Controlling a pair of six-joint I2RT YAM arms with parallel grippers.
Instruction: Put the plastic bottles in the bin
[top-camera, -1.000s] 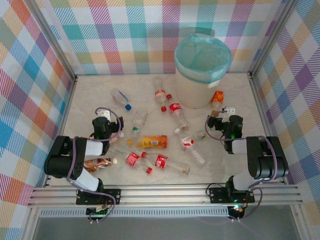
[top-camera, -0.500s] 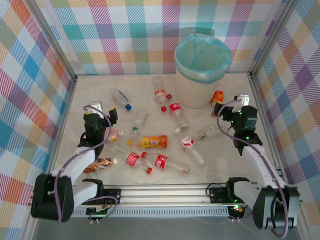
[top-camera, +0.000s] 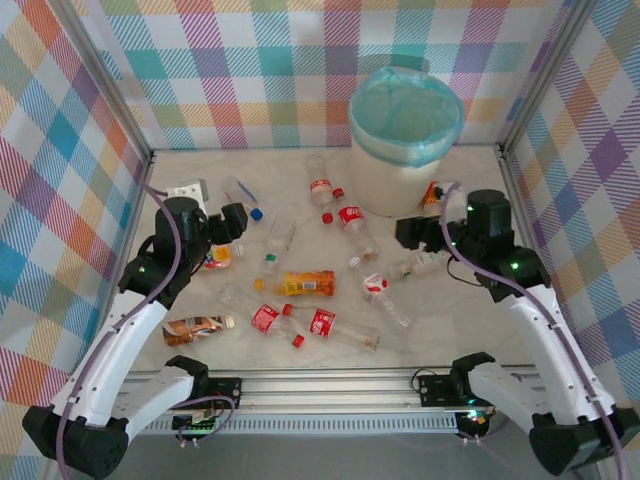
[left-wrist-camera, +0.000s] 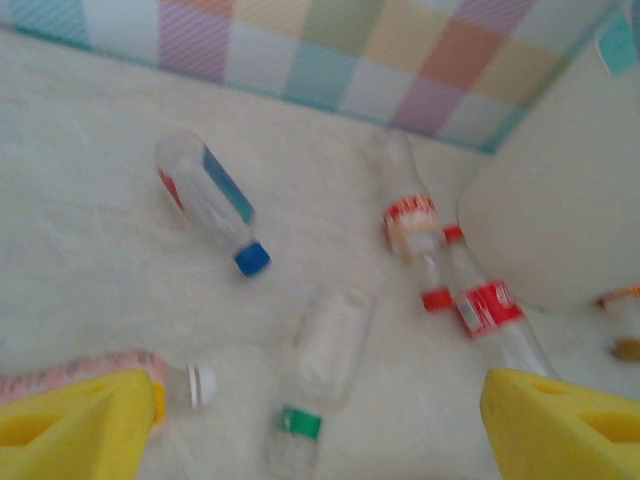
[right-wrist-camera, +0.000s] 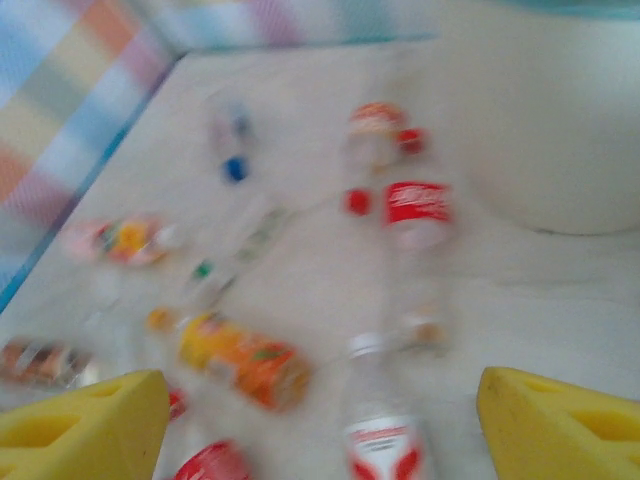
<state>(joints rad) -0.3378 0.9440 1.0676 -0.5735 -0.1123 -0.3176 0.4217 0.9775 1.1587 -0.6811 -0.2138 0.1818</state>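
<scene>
The crushed clear plastic bottles (top-camera: 320, 322) lie scattered on the pale counter (top-camera: 470, 310), in front of the round white bin with a teal liner (top-camera: 385, 185). A green-capped bottle (left-wrist-camera: 322, 365) lies ahead of the left gripper (left-wrist-camera: 315, 430), and a red-labelled bottle (right-wrist-camera: 378, 440) lies ahead of the right gripper (right-wrist-camera: 320, 420). Both wrist views are blurred. Both sets of jaws are spread wide and grip nothing.

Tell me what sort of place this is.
Probably a robot training cell, not a real room: checked fabric walls on a metal frame, with crushed plastic bottles strewn beside a lined bin.
</scene>
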